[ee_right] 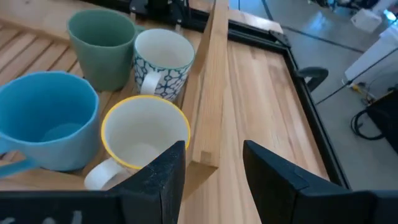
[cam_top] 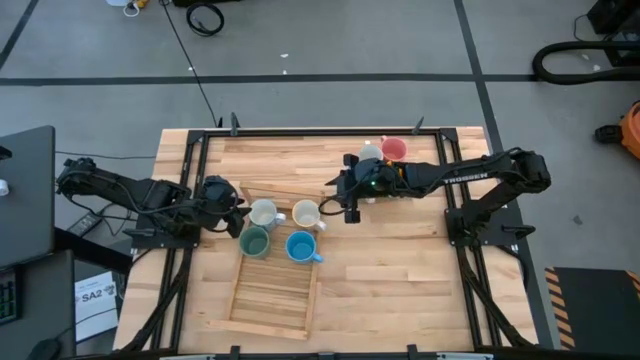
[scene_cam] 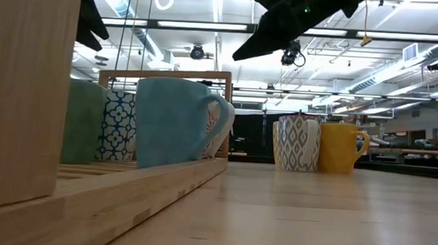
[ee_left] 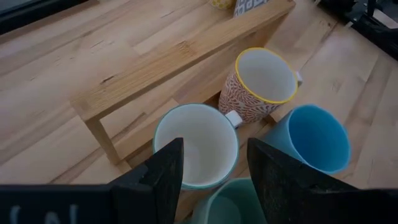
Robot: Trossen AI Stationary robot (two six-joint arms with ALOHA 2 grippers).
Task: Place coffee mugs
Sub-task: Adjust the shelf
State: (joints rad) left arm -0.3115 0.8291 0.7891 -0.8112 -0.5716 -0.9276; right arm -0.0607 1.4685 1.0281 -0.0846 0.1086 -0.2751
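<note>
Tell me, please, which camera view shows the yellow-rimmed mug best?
The left wrist view: the yellow-rimmed mug shows whole, with its orange pattern, white inside and handle. The right wrist view shows its rim and handle, the high view only a small cream circle. In the low view the blue mug mostly hides it.

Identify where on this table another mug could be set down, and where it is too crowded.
Free: the slatted tray's near half, below the blue mug; bare table right of the tray. Crowded: the tray's far end, four mugs together; two more mugs at the far edge.
</note>
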